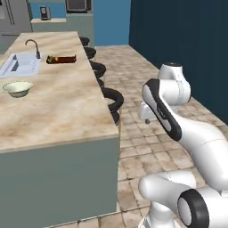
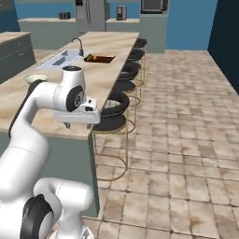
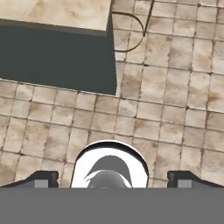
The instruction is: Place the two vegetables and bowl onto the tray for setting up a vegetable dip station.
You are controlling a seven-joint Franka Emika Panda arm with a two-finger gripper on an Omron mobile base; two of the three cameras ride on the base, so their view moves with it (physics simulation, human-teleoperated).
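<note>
Our gripper (image 2: 79,124) nearest, jaws spread wide and holding nothing, off the counter's (image 1: 67,111) near corner above the tiled floor (image 2: 186,140), bowl (image 1: 17,88) on the counter well left of it, tray (image 1: 61,59) farther back beside the sink (image 1: 20,64), vegetables on it too small to make out

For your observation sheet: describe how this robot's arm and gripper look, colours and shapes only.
The arm is glossy white with rounded, tube-like segments and dark grey-black bands at the joints. The gripper has a boxy white hand with two small dark finger tips. No cables are visible, only small markings on a dark band.
</note>
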